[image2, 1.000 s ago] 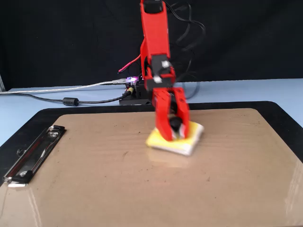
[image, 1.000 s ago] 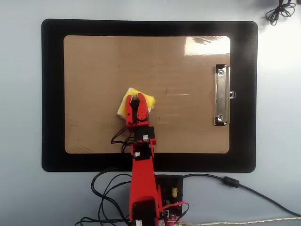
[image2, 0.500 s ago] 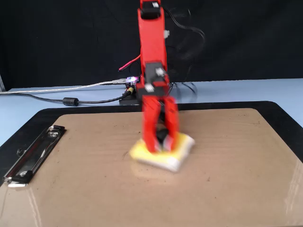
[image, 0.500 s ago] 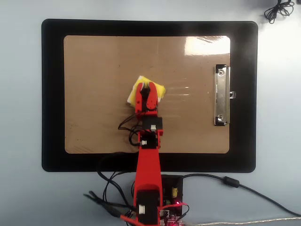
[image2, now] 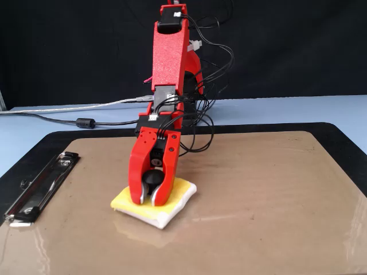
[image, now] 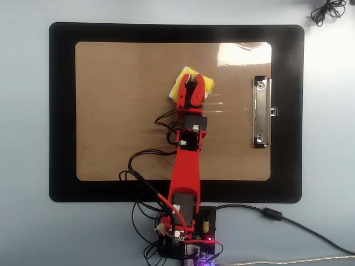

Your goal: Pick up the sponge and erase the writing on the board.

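Yellow sponge (image2: 153, 200) is pressed on the board (image2: 275, 189) by the gripper (image2: 148, 199), whose jaws grasp it; wiping step, next stroke needs steady downward pressure

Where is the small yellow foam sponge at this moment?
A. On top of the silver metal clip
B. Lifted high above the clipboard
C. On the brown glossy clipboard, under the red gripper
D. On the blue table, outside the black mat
C: the small yellow foam sponge lies flat on the brown glossy clipboard, with the red gripper pressing on it, apart from the silver metal clip.

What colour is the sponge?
Yellow, with a whitish underside; the sponge shows best in the fixed view.
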Available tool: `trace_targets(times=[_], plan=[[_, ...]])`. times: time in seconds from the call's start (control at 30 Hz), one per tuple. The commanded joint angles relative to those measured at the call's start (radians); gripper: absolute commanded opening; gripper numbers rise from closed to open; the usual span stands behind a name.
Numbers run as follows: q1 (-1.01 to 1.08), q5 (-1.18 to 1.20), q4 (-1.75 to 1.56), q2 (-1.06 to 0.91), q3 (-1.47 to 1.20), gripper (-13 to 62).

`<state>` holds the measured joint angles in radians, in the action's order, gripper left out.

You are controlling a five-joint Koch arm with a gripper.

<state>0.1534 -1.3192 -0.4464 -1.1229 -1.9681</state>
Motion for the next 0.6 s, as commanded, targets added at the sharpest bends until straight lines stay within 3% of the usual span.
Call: trace_targets(times=[0.0, 0.13, 0.2, 0.43, 0.57], plan=[[0.021, 0.012, -0.012, -0.147, -0.183, -8.0], [0.018, 0.011, -0.020, -0.434, -0.483, -8.0], [0.021, 0.011, -0.020, -0.437, -0.497, -8.0], [0.023, 0.009, -0.074, 0.064, 0.038, -8.0], [0.021, 0.008, -0.077, 0.038, -0.015, -8.0]])
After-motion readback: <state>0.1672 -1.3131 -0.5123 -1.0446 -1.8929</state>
